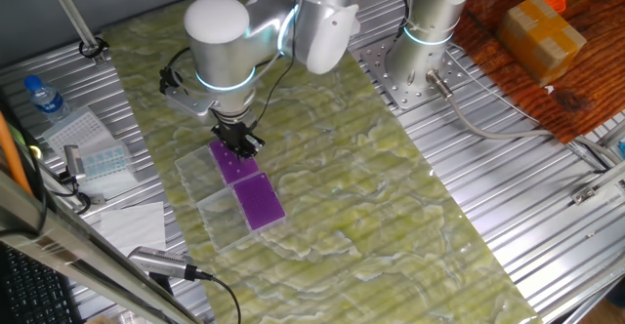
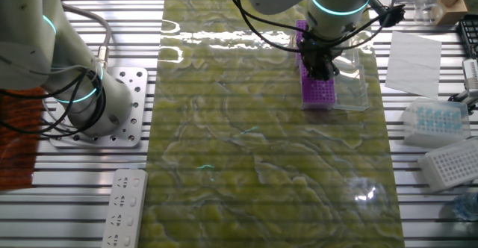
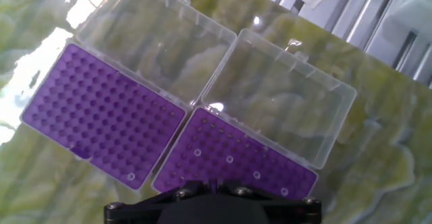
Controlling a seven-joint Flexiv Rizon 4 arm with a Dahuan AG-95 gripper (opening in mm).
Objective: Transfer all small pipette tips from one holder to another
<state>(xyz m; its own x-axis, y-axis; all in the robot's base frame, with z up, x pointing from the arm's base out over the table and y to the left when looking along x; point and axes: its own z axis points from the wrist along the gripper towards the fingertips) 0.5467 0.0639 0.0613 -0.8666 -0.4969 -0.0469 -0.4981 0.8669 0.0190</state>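
Two purple racks (image 3: 101, 113) lie edge to edge; gripper (image 1: 237, 141) hovers over one, its spread unreadable.

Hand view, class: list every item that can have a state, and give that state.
Left purple rack: lid open, one tip seated near the lower corner, other holes look empty.
Right purple rack: lid open, a few small pipette tips seated.
Clear lids: folded back flat.
Gripper: above the right rack; finger opening not visible.
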